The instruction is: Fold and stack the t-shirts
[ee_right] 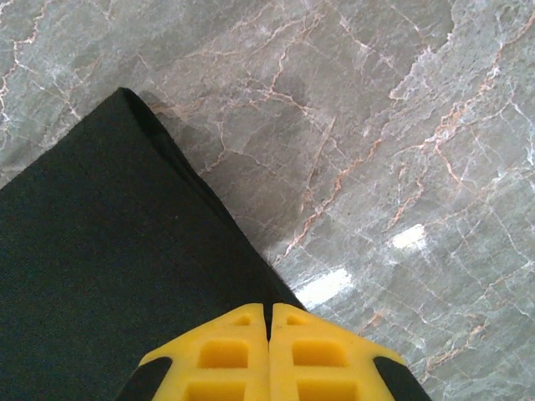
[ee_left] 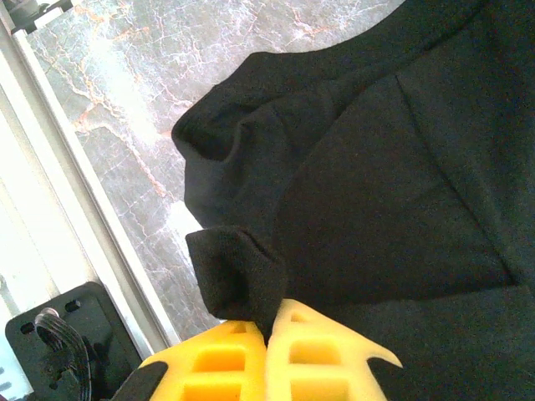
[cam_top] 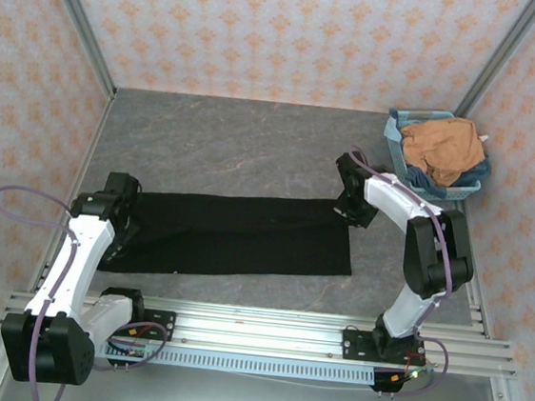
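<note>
While the black cloth t-shirt (cam_top: pixel 235 235) lies flat on the grey marbled tabletop (cam_top: pixel 235 149), left jaws and right jaws each clamp one end, and the orange-tan cloth t-shirt (cam_top: pixel 442 147) sits in the light-blue plastic basket (cam_top: pixel 394 137).

The spread t-shirt (cam_top: pixel 235 235) spans the bench (cam_top: pixel 236 140) between left end effector (cam_top: pixel 121 206) and right end effector (cam_top: pixel 351 205); a second t-shirt (cam_top: pixel 441 147) lies in the basket (cam_top: pixel 394 149), far right.

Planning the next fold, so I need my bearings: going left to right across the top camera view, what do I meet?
Left pincer → black t-shirt → right pincer → blue basket, with the orange t-shirt in it.
</note>
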Controlling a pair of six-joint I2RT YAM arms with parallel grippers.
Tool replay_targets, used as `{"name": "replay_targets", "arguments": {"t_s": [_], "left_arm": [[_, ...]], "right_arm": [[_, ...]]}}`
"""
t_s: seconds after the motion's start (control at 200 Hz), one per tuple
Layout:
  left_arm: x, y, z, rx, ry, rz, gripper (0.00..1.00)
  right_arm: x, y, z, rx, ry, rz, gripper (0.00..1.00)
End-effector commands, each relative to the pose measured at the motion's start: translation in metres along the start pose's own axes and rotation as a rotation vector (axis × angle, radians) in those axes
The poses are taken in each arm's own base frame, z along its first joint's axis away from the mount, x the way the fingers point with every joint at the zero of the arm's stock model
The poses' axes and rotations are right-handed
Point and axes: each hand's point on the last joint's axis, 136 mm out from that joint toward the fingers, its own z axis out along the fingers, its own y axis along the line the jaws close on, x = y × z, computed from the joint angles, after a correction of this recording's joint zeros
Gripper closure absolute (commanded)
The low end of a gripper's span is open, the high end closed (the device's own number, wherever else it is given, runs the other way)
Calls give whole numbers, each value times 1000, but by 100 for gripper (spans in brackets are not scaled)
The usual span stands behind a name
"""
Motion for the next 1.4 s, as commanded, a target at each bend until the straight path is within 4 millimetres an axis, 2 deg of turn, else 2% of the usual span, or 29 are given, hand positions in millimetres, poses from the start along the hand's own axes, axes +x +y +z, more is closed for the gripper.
{"name": "replay_targets", "arguments": {"t_s": [0.0, 0.11, 0.21, 0.4, 0.51, 0.605, 0.706, 0.896, 0.971, 1.011, 1.131, 1.296, 1.396], "left_arm": [[-1, 13, 4, -63, -16, -13, 100], [1, 11, 8, -72, -8, -10, 100], [1, 11, 10, -83, -5, -8, 100], [4, 13, 14, -95, -1, -8, 100], [5, 13, 16, -100, 4, -8, 100], [6, 12, 18, -103, 7, -9, 100], [6, 11, 20, -105, 12, -9, 100], [7, 7, 23, -108, 21, -12, 100], [8, 5, 25, -107, 27, -12, 100], [9, 4, 26, -104, 31, -13, 100], [13, -9, 30, -62, 63, 13, 100], [36, -64, 36, 135, 206, 102, 100], [48, -88, 34, 189, 257, 141, 100]], "right_arm": [[3, -11, -6, 37, -13, 13, 100], [11, -15, 2, 50, 13, 24, 99], [11, -19, 2, 65, 8, 29, 97], [3, -28, -14, 86, -51, 47, 73], [-3, -26, -24, 62, -81, 61, 70], [-5, -15, -25, 23, -69, 55, 70], [-4, 5, -23, -54, -48, 38, 72], [16, 70, -11, -202, 56, -45, 73], [26, 82, 3, -187, 96, -53, 73], [28, 79, 14, -148, 114, -38, 74], [18, 48, 38, -13, 136, 40, 74], [-12, 22, 42, 52, 121, 97, 74], [-28, 4, 48, 80, 137, 134, 75]]}}
